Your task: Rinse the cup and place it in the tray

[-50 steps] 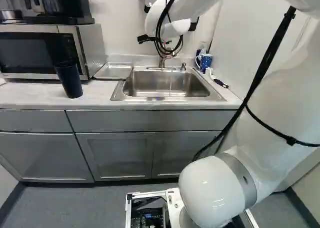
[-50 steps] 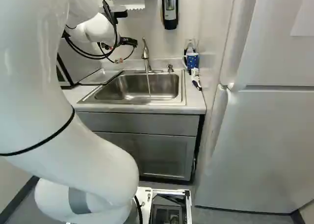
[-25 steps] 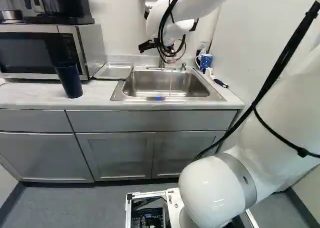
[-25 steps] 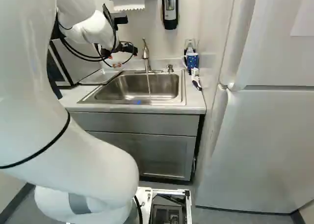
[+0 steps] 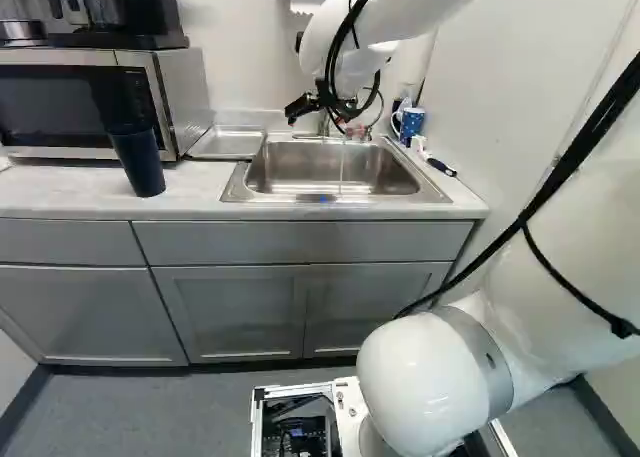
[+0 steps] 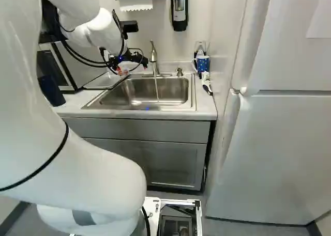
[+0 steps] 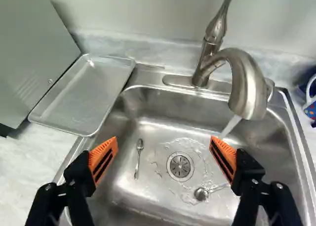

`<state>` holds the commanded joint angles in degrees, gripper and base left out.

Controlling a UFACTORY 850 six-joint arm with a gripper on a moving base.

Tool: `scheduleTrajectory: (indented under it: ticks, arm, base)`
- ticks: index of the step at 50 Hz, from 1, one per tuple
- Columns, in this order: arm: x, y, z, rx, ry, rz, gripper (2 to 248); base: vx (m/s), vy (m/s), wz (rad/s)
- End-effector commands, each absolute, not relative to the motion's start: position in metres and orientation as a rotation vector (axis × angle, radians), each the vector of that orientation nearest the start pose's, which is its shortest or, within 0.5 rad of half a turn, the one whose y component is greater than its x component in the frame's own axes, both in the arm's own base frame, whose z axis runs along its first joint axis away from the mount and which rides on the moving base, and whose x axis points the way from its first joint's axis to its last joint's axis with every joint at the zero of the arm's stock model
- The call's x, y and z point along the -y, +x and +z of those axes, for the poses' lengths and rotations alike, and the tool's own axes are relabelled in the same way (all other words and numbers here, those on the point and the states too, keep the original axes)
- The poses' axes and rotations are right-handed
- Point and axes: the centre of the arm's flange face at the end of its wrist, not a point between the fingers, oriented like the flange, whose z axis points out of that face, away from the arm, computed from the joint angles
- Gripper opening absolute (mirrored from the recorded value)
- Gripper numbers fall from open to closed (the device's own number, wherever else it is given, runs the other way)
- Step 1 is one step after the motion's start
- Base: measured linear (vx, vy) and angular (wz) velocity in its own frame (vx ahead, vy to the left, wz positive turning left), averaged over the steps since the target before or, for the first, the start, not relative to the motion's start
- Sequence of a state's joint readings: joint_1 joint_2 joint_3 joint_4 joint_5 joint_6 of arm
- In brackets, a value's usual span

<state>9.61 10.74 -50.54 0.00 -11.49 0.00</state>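
Note:
In the right base view my gripper [image 6: 123,69] hangs near the sink's back left. The wrist view shows the gripper [image 7: 164,149] open over the sink [image 7: 160,107], nothing between its orange pads. A dark blue cup [image 5: 137,161] stands on the counter in front of the microwave, left of the sink in the left base view; the wrist view does not show it. The metal tray [image 7: 81,97] lies bare between the microwave and the sink. Water [image 7: 231,126] runs from the faucet [image 7: 246,85] into the basin.
Two spoons lie in the basin, one [image 7: 138,157] left of the drain [image 7: 180,166] in the wrist view. A blue patterned mug [image 5: 411,124] and a brush [image 6: 206,83] are at the sink's right. The microwave [image 5: 80,102] carries a coffee maker [image 5: 110,12].
My arm has swung, bringing the gripper lower and slightly rightward in both base views. More of the dark cup shows past the arm in the right base view. The base has not moved.

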Motion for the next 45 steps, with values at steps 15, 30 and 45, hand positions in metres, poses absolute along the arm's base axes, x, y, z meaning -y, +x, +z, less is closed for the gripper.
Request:
scheduleTrajectory:
  ticks: [15,30,45]
  arm:
    - [-0.057,0.417,0.608,0.194,-2.859,-1.158,247]
    - [-0.043,0.408,0.603,0.152,-2.913,-1.065,247]
    - [-0.042,0.408,0.603,0.15,-2.914,-1.065,247]
  base:
    - [0.0,0.0,0.0]
    - [0.0,0.0,0.0]
    - [0.0,0.0,0.0]
